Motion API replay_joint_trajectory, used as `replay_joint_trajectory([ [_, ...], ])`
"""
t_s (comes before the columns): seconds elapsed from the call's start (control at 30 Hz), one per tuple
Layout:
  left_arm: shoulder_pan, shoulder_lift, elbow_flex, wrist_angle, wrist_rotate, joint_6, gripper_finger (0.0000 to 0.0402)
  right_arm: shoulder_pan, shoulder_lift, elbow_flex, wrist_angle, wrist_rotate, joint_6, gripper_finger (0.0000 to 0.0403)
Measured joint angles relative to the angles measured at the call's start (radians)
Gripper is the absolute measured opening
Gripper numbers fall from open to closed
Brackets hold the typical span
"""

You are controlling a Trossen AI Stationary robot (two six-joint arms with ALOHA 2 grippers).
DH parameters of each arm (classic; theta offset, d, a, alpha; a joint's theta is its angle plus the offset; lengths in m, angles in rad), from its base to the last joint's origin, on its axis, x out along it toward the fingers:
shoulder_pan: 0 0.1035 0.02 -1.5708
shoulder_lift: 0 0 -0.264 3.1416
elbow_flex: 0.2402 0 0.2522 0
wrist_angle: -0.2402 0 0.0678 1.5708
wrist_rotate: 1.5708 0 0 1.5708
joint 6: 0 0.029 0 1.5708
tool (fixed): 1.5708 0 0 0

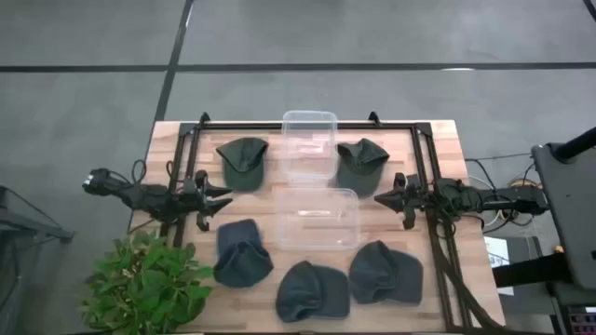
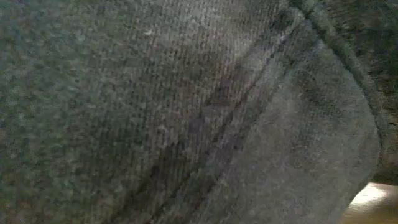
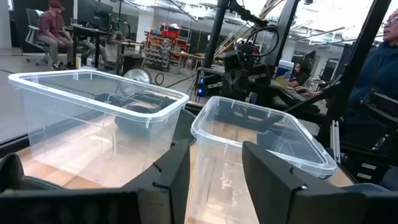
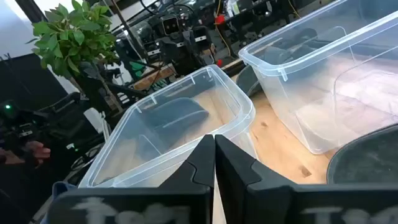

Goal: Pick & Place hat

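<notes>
Left gripper (image 1: 220, 200) at table's left, fingers partly open, holding nothing. Five dark hats: far-left (image 1: 243, 162), near-left (image 1: 240, 253), near-centre (image 1: 313, 290), near-right (image 1: 386, 273), far-right (image 1: 359, 165). Two clear bins (image 1: 308, 138) (image 1: 318, 218) sit mid-table. Right gripper (image 1: 384, 197) at right, fingers pressed together, empty

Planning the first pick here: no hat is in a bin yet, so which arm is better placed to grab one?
Probably the left. Its pincer is open and sits between two hats, the green cap and the dark hat. The right pincer is shut, though a cap lies close by.
</notes>
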Motion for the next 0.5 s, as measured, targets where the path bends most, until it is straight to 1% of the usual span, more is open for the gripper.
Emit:
replay_joint_trajectory([
  [0.3, 0.000, 0.000, 0.000, 0.000, 0.000, 0.000, 0.0139, 0.000, 0.000, 0.000, 0.007, 0.000, 0.008, 0.0009],
  [0.43, 0.000, 0.000, -0.001, 0.015, 0.000, -0.004, 0.0139, 0.000, 0.000, 0.000, 0.036, 0.000, 0.103, 0.0009],
  [0.5, 0.000, 0.000, -0.001, 0.025, 0.000, -0.024, 0.0139, 0.000, 0.000, 0.000, 0.036, 0.028, 0.130, 0.0009],
])
